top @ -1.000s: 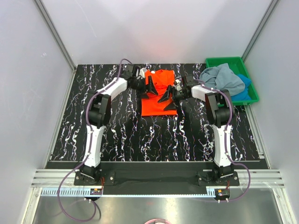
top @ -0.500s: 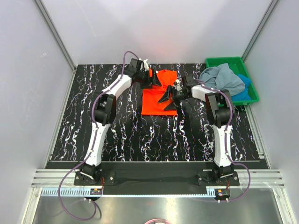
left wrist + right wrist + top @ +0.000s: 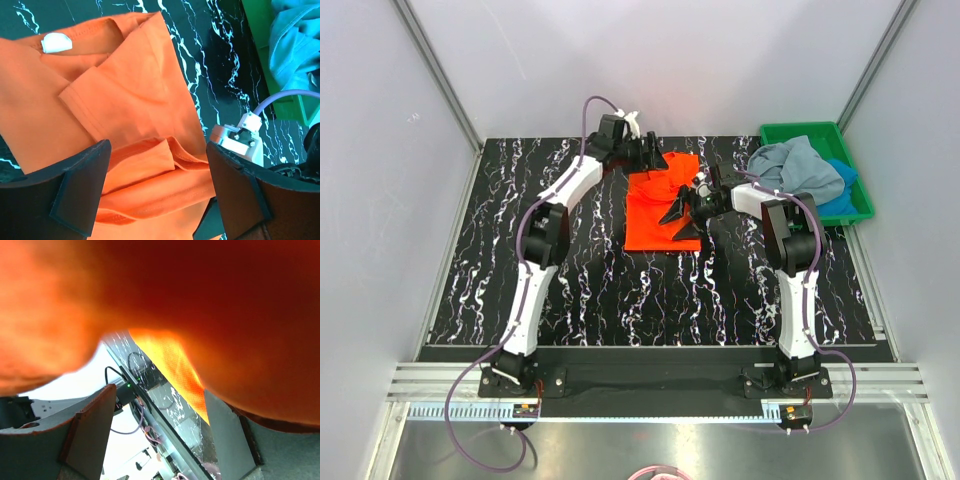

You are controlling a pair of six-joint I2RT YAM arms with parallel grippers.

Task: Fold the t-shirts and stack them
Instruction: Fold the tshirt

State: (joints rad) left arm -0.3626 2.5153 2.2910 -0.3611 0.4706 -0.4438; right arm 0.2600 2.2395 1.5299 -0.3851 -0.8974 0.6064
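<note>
From above, we see the orange t-shirt (image 3: 655, 205) part-folded at the far middle of the table (image 3: 570, 280). The left gripper (image 3: 650, 155) is at its far edge and the right gripper (image 3: 680, 215) at its right edge. The grey-blue t-shirt (image 3: 800, 165) and blue t-shirt (image 3: 842, 195) lie in the green tray (image 3: 795, 128).

On the left wrist we see released fingers (image 3: 80, 190), spread above the orange cloth.

On the right wrist the jaws are spread too, with blurred orange cloth filling the top.

Left arm (image 3: 524, 300): white shells on the long links, black housings at the joints.
Right arm (image 3: 798, 305): the same white and black.
Left pincer (image 3: 157, 192): two flat matt black fingers with bevelled edges.
Right pincer (image 3: 160, 432): dark grey-looking fingers of the same shape.
Cables (image 3: 282, 93): lilac, one along each arm.
Bases (image 3: 515, 372): black blocks.
Wrist block (image 3: 245, 137): white, small screws, a copper-coloured ring.
</note>
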